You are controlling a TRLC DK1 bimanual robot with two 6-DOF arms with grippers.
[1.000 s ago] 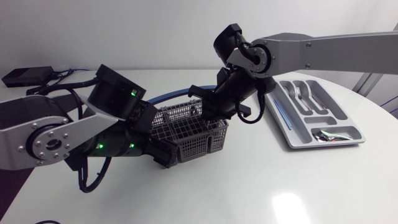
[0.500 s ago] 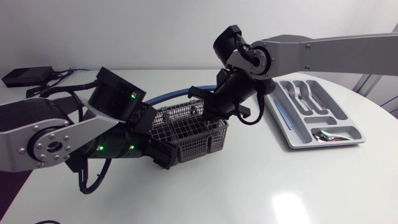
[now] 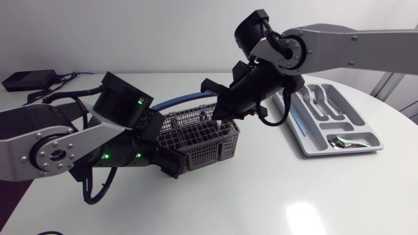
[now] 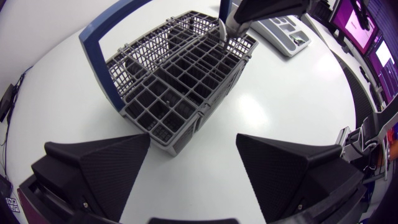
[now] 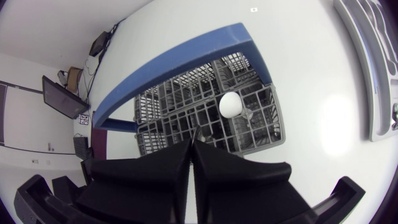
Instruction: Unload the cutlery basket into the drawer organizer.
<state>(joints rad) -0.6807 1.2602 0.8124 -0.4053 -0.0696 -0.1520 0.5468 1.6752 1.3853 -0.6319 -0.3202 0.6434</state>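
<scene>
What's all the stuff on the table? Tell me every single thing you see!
cutlery basket: one, grey with a blue handle, middle of the table, between the two arms.
spoon: one, silver, standing in the basket.
drawer organizer: one, grey, right side of the table.
forks: silver, in a far compartment of the organizer; more cutlery lies in the near one, count unclear.
black box: one, far left corner of the table, cables beside it.
left arm: one, grey and black, left of the basket, jaws open.
right arm: one, grey and black, above the basket, jaws shut on another piece of cutlery.
</scene>
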